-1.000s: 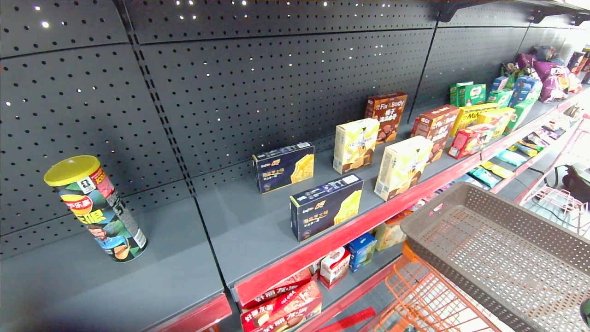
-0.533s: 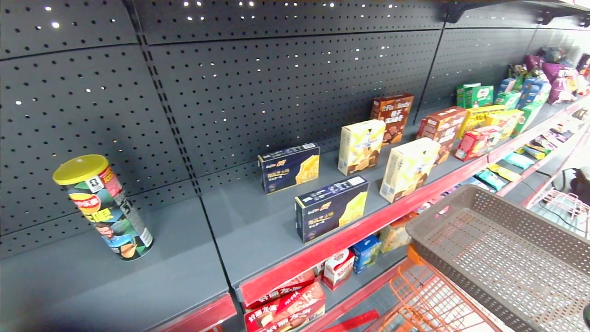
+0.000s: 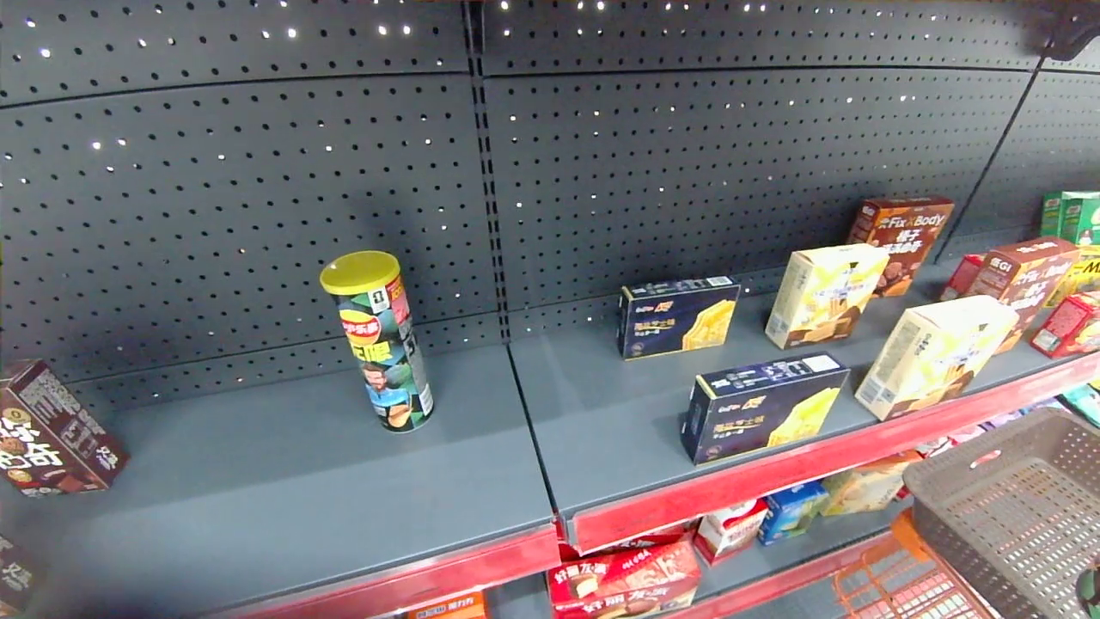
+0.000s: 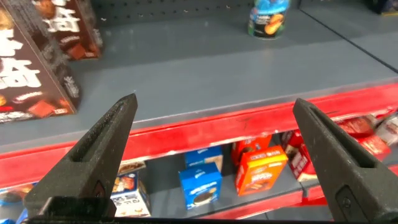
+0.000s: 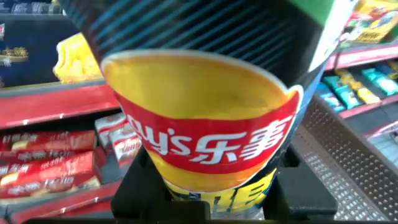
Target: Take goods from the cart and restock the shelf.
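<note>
The left gripper (image 4: 214,102) faces the shelf (image 4: 205,62), about level with its red front edge, its two dark fingers (image 4: 93,162) spread wide with nothing between them. The right gripper (image 5: 214,202), in front of the shelf, is clamped around a chip can (image 5: 205,124).

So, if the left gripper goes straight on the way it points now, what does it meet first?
Most likely the red front edge of the shelf, or the grey shelf board just behind it; depth is unclear. The left gripper is open, and nothing stands between it and that edge.
</note>
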You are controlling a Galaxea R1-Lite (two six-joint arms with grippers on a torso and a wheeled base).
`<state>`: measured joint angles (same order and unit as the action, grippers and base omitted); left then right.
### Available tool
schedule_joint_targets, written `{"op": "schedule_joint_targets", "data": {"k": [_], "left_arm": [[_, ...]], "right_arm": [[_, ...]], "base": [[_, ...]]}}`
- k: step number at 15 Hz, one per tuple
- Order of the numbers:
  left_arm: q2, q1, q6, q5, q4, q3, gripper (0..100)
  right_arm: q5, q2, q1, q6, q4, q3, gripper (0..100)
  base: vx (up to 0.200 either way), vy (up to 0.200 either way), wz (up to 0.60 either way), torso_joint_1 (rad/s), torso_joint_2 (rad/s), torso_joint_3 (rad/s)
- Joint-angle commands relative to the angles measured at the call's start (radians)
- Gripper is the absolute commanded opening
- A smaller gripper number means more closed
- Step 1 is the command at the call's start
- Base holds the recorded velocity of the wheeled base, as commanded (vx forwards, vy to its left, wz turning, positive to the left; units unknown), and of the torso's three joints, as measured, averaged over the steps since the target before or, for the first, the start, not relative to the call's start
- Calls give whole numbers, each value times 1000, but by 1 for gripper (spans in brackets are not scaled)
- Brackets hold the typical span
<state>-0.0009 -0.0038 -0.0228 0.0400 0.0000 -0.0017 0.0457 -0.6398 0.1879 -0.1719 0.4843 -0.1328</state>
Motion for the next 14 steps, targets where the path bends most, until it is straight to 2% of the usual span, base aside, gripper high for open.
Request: {"op": "schedule_joint_targets", "data": {"k": [1, 7, 10, 14], "left_arm": [[1, 1, 1, 0, -2, 0, 100], [1, 1, 0, 1, -2, 0, 100], [1, 1, -2, 1, -2, 0, 100], [1, 1, 0, 1, -2, 0, 100]], "right_arm": [[0, -3, -1, -1, 0, -1, 0], [8, -3, -4, -32, 0, 1, 0], [8, -3, -21, -32, 2, -1, 0], [8, -3, -22, -32, 2, 1, 0]], "base": [[0, 0, 0, 0, 0, 0], [0, 0, 0, 0, 0, 0], [-200, 0, 0, 9, 2, 2], [0, 0, 0, 0, 0, 0]]}}
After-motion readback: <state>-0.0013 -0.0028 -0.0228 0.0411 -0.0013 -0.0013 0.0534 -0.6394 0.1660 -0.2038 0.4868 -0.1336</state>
